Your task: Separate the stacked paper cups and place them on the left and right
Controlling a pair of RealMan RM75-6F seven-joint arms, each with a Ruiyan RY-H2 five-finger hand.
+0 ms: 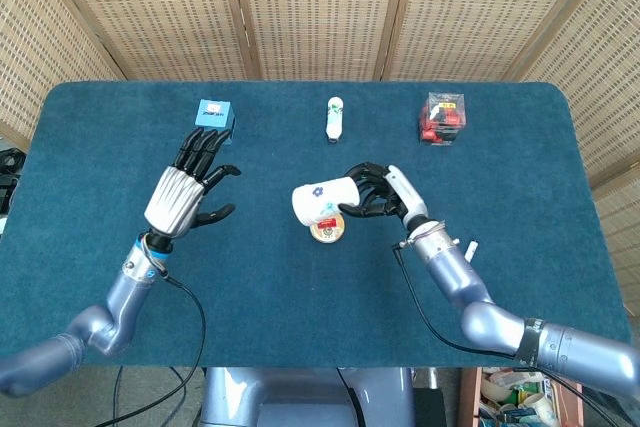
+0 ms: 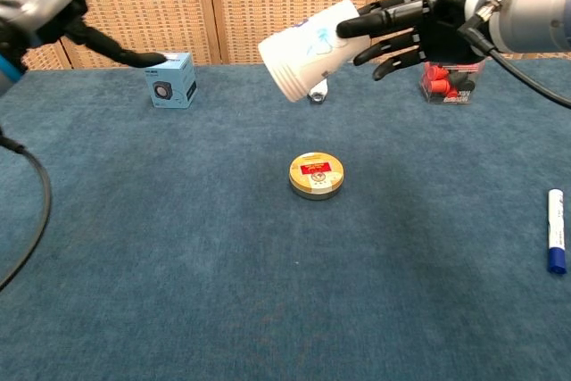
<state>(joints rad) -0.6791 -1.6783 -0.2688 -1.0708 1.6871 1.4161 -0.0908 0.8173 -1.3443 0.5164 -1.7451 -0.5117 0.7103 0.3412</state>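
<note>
The table [image 1: 300, 327] bears a tin [image 2: 316, 176]. Above it, the right hand [image 2: 419, 24] grips the stacked cups [image 2: 308, 37] sideways in the air. The left hand [image 1: 185, 192] hovers empty, fingers spread.

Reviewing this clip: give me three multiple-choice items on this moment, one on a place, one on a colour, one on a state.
1. Where is the round tin?
A. mid-table, below the raised cups
B. against the back edge
C. beside the marker

2. What colour is the small box at the back left?
A. red
B. blue
C. yellow

3. How are the stacked paper cups right now?
A. standing on the table
B. held in the air, tipped sideways, by the right robot hand
C. held by the left robot hand

Answers: 1 A, the tin sits mid-table with the cups above it in the head view; 2 B, its faces are blue; 3 B, the right robot hand grips them clear of the table while the left robot hand holds nothing, fingers spread.
</note>
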